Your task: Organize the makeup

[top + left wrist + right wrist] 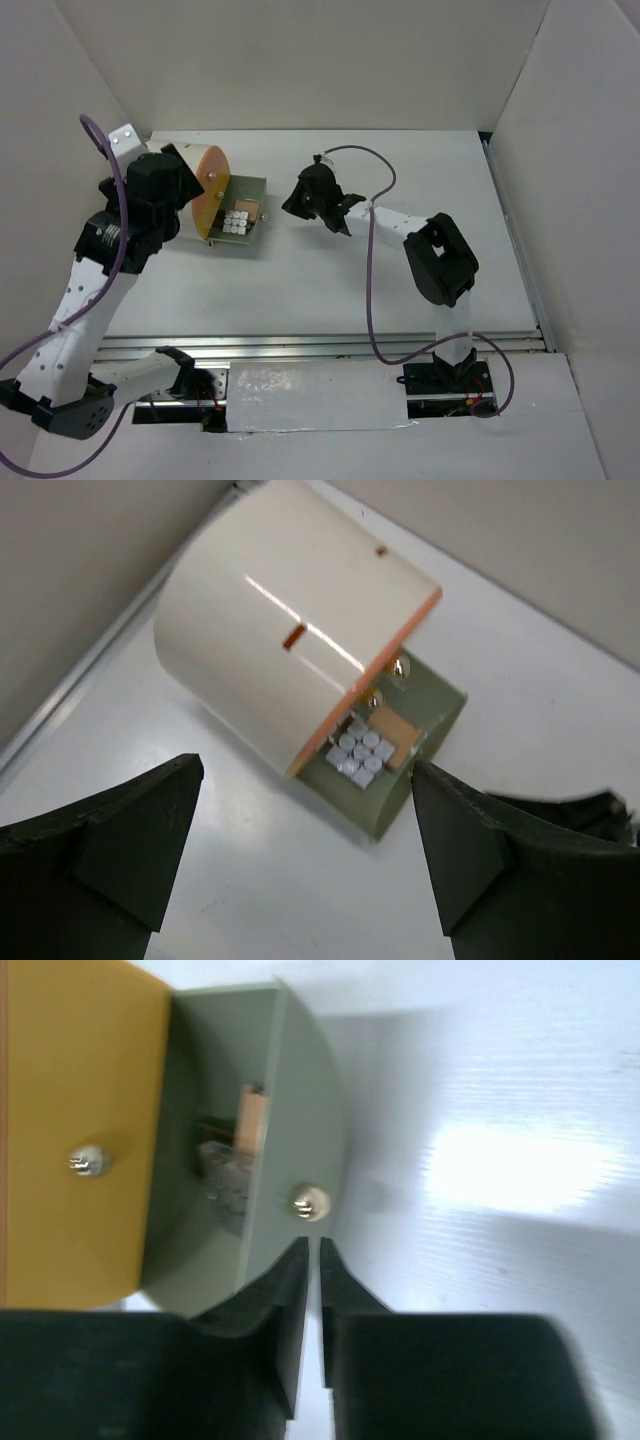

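The makeup lies in a green drawer point(252, 185) pulled out of a white cylinder point(200, 165) with an orange front: a palette of grey round pans point(236, 223) and a small peach palette point(249, 209). The left wrist view shows the pans point(360, 753) and the peach piece point(392, 728) in the drawer point(445, 705). My left gripper point(305, 770) hangs open and empty over the table, high above the cylinder point(280, 610). My right gripper point(312, 1245) has its jaws nearly together with nothing between them, tips just short of the drawer's metal knob point(310, 1203).
A second knob point(86, 1161) sits on the orange front point(80, 1070). White walls close in the table at the back and on both sides. My right gripper point(293, 205) is to the right of the drawer, and my left gripper point(185, 195) is over the cylinder's left side.
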Controlling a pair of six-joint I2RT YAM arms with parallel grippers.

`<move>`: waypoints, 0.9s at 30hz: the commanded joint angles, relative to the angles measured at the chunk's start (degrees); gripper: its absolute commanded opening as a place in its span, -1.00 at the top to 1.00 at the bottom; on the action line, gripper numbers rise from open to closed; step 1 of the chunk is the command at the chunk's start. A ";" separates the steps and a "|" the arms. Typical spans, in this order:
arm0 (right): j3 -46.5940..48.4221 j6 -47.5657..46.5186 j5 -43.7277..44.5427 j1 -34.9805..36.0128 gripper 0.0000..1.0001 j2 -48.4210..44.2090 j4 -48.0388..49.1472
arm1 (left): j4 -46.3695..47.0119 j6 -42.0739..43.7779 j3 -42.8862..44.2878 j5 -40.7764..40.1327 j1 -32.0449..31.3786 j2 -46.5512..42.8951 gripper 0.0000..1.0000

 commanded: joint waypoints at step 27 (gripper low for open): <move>11.73 -1.32 -3.43 -0.79 1.00 12.52 -1.45 | 24.02 10.17 12.19 12.01 24.75 35.17 0.37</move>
